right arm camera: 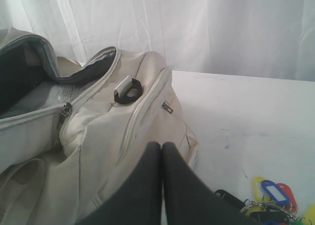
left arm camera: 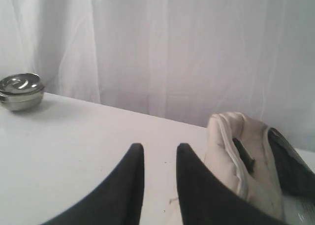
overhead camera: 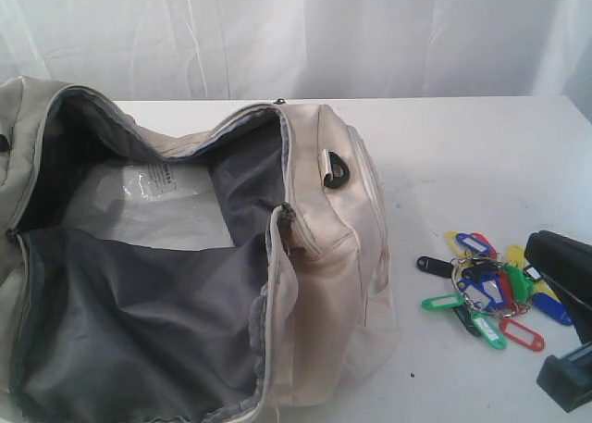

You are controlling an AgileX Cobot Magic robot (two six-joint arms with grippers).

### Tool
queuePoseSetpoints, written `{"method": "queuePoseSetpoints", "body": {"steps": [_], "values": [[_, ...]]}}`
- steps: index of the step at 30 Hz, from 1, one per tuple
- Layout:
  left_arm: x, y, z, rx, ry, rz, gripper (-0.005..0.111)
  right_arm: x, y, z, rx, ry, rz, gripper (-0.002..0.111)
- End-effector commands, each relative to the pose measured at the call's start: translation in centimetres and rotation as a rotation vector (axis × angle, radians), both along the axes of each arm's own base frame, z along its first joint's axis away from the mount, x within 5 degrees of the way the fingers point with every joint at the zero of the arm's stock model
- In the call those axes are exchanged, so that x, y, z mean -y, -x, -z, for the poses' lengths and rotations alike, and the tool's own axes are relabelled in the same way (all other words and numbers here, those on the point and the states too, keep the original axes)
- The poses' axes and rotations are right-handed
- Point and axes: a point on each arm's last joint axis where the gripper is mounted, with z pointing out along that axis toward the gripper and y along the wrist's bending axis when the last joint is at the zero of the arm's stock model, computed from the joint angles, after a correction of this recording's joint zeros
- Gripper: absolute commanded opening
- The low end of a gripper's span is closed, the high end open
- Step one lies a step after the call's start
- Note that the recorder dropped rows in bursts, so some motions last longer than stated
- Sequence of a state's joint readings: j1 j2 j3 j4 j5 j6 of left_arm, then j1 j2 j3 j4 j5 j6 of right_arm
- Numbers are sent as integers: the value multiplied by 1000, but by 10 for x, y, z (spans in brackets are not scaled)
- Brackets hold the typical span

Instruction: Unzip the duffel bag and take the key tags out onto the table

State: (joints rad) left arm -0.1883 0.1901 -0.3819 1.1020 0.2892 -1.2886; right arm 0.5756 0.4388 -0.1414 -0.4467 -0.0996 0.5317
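fabric duffel bag gapes beside flat plastic key tags.

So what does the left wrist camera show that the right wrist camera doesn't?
Only the left wrist view: a steel bowl on the table, and the left gripper, open and empty. Only the right wrist view: the key tags lying on the table, and the right gripper, shut. Both: the duffel bag, the table and the curtain.
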Motion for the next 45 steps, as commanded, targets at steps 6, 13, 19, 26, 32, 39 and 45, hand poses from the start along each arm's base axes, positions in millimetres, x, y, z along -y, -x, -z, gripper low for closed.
{"method": "queuePoseSetpoints", "body": {"steps": [6,13,19,26,32,39,45], "values": [[-4,11,1,41,81,-62,29,1,0,1,-2,-6,7,0],[-1,11,2,36,129,-34,29,1,0,1,-2,-6,7,0],[17,4,33,-202,-136,182,29,1,0,1,-2,-6,7,0],[29,-6,88,-260,-234,313,29,1,0,1,-2,-6,7,0],[32,-7,119,-292,-127,337,29,1,0,1,-2,-6,7,0],[33,-5,125,-336,-152,360,29,1,0,1,-2,-6,7,0],[34,-2,132,-425,-180,377,29,1,0,1,-3,-5,8,0]]}}
